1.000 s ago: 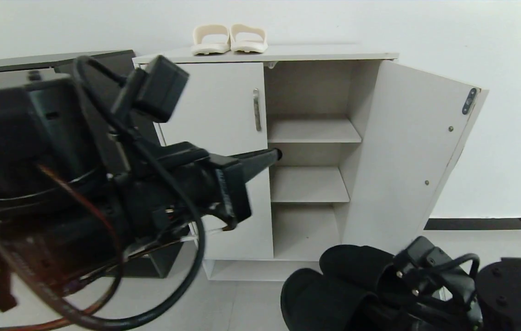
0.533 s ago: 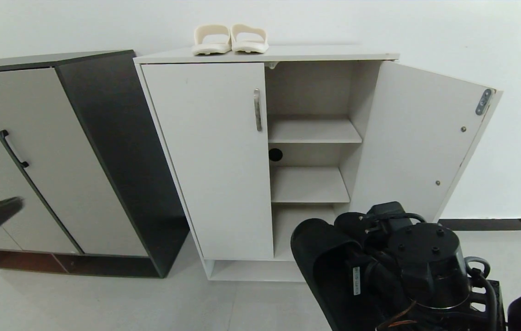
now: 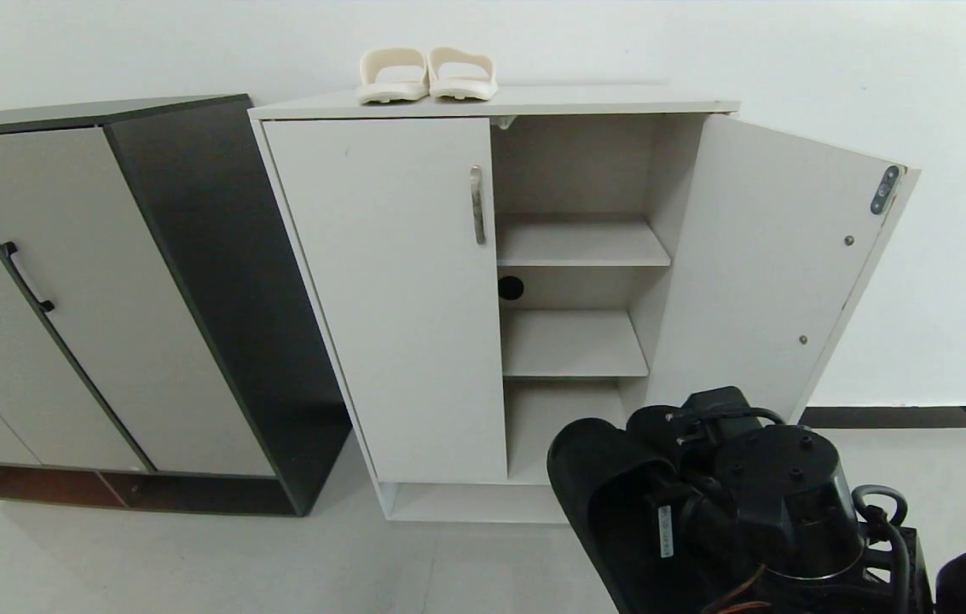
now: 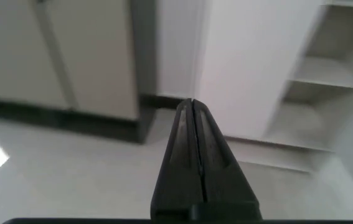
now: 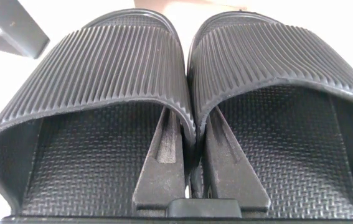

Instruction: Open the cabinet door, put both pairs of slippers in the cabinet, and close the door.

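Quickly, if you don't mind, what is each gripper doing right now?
Left gripper: shut, holding nothing.
Right gripper: shut on the black slippers, one finger inside each.

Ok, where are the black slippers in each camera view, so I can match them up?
Head view: black slippers at the bottom, right of centre, before the white cabinet's open side.
Right wrist view: close up, side by side, a finger of the right pincer inside each, inner strap walls pinched between.
Left wrist view: faces cabinets and floor instead, past the shut left pincer.
Shared landmark: the open shelves, head and left wrist views.
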`<state>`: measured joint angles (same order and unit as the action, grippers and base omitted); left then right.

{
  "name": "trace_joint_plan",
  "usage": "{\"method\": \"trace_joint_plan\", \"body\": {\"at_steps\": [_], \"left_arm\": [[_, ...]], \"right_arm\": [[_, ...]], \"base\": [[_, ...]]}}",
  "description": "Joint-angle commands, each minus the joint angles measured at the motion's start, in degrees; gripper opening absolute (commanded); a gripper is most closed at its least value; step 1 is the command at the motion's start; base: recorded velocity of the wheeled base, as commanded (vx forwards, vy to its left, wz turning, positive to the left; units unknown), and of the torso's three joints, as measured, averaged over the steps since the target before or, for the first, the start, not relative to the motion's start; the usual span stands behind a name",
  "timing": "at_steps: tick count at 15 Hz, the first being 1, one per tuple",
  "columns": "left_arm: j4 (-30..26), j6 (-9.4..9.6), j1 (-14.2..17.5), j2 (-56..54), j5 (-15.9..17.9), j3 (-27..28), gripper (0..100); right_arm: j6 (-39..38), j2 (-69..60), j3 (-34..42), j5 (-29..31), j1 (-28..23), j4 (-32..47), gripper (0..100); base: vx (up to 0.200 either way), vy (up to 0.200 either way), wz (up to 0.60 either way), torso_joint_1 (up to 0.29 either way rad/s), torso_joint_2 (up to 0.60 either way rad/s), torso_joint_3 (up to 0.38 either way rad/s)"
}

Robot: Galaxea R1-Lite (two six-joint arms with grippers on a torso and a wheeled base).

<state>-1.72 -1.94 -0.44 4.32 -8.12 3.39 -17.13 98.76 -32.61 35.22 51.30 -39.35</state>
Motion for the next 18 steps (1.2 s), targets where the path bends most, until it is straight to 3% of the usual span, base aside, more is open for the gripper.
{"method": "trace_joint_plan", "body": {"at_steps": [1,2,3,6,7,10,14,18], "left_arm": [[1.98,2.38,0.35,-4.32,10.49,-3.39,0],[1.54,5.28,0.35,-4.32,11.55,-3.39,0],[1.63,6.68,0.35,-4.32,11.63,-3.39,0],[1.54,5.45,0.35,-4.32,11.11,-3.39,0],[1.54,4.05,0.35,-4.32,11.20,-3.39,0],[1.54,4.05,0.35,-4.32,11.20,-3.39,0],[1.54,3.70,0.35,-4.32,11.20,-3.39,0],[1.54,3.61,0.35,-4.32,11.20,-3.39,0]], "right_arm": [[-0.01,0.03,0.09,-0.06,0.03,-0.02,0],[-0.01,0.12,0.00,-0.06,0.03,-0.11,0],[-0.01,0.12,-0.09,0.03,0.03,-0.11,0],[0.43,-0.23,-1.05,-0.24,1.26,-0.38,0],[0.52,-0.05,-1.67,-0.33,2.32,-1.08,0],[0.52,0.21,-2.63,-0.33,3.55,-1.08,0],[0.34,1.97,-2.63,-0.06,3.55,-1.17,0],[0.08,4.60,-5.71,-0.06,3.72,-1.25,0]], "base": [[0.000,0.000,0.00,0.000,0.00,0.000],[0.000,0.000,0.00,0.000,0.00,0.000],[0.000,0.000,0.00,0.000,0.00,0.000],[0.000,0.000,0.00,0.000,0.00,0.000],[0.000,0.000,0.00,0.000,0.00,0.000],[0.000,0.000,0.00,0.000,0.00,0.000],[0.000,-0.200,0.00,0.005,0.00,0.002],[0.000,0.000,0.00,0.000,0.00,0.000]]}}
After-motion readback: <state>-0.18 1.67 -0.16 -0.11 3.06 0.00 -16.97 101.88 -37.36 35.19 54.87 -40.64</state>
